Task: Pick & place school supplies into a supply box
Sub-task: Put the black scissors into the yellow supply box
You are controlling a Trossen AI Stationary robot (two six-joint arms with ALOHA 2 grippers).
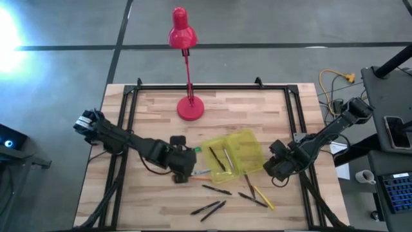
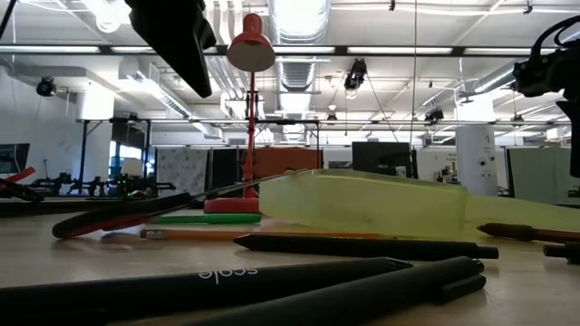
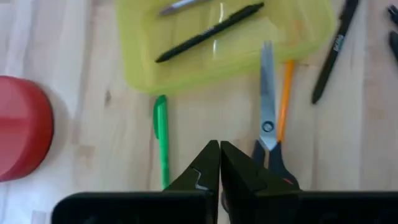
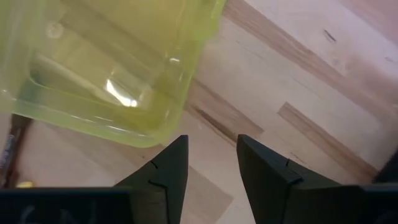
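The supply box [image 1: 233, 152] lies open on the table, translucent yellow-green, with one slim dark item and one slim silver one in its left half. In the left wrist view a black pen [image 3: 208, 31] lies in the box [image 3: 186, 68]. The green marker [image 3: 161, 140], the black-handled scissors [image 3: 267, 121] and an orange pencil [image 3: 285, 93] lie on the wood just before it. My left gripper [image 3: 219, 155] is shut and stands over the table between marker and scissors. My right gripper [image 4: 211, 155] is open at the box's right half, beside its corner [image 4: 143, 118], apart from it.
A red desk lamp [image 1: 188, 106] stands on its base at the far middle of the table. Several black pens [image 1: 215, 189] and a yellow pencil [image 1: 264, 197] lie loose near the front edge, and they fill the low view's foreground [image 2: 227, 276]. A black frame [image 1: 129, 96] borders the table.
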